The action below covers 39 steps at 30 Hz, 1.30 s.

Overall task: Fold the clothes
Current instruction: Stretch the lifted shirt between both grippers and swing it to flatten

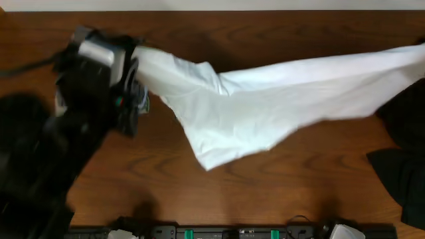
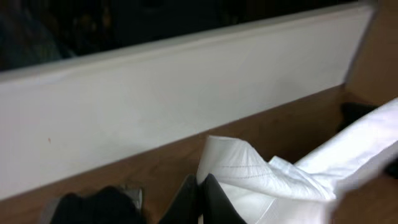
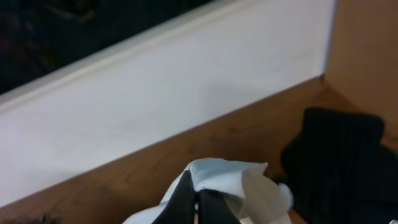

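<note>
Left gripper (image 2: 200, 194) clenched on one hem of white fabric T-shirt (image 1: 265, 109); right gripper (image 3: 197, 199) pinching the opposite edge; shirt spans between them over brown wooden table (image 1: 199, 199), black garment (image 1: 405, 153) alongside.

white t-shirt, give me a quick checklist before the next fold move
1. Left gripper shut on the white t-shirt: ok.
2. Right gripper shut on the shirt's other end: ok.
3. Shirt spread flat on the table: not ok. It hangs bunched between the two grips, with a loose corner drooping in the middle.
4. Shirt clear of the black garment: cannot tell. They meet at the right edge in the overhead view.
5. Which side the print faces: cannot tell. No print shows.
</note>
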Each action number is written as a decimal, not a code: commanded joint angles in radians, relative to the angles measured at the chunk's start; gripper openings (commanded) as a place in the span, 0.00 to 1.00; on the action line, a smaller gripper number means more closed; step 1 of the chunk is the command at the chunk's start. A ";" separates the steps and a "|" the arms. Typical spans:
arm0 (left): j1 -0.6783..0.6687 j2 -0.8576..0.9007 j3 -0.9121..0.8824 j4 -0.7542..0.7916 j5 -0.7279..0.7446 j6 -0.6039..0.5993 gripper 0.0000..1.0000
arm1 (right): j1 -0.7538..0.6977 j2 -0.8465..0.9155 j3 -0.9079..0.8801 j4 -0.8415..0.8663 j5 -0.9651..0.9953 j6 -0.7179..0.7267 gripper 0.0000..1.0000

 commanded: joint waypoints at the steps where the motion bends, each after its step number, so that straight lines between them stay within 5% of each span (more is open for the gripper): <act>1: 0.000 -0.085 0.045 -0.013 0.037 0.025 0.06 | -0.011 -0.069 0.013 0.000 0.068 -0.019 0.01; 9: 0.000 -0.159 0.045 -0.016 -0.033 0.029 0.06 | -0.011 -0.077 0.013 -0.013 0.108 0.023 0.01; 17: 0.000 0.022 0.045 0.021 -0.080 0.055 0.06 | -0.001 0.047 0.013 0.000 -0.051 0.023 0.01; 22: 0.001 0.243 0.045 0.170 -0.081 0.059 0.06 | 0.043 0.198 0.013 0.082 -0.114 0.023 0.01; 27: 0.003 0.490 0.062 0.447 -0.097 0.108 0.05 | 0.061 0.349 0.013 0.343 -0.150 0.023 0.01; 34: 0.003 0.640 0.422 0.489 -0.122 0.103 0.06 | -0.009 0.383 0.013 0.657 -0.286 0.021 0.01; 39: 0.002 0.640 0.511 0.436 -0.122 0.141 0.06 | -0.055 0.384 0.013 0.602 -0.309 -0.005 0.01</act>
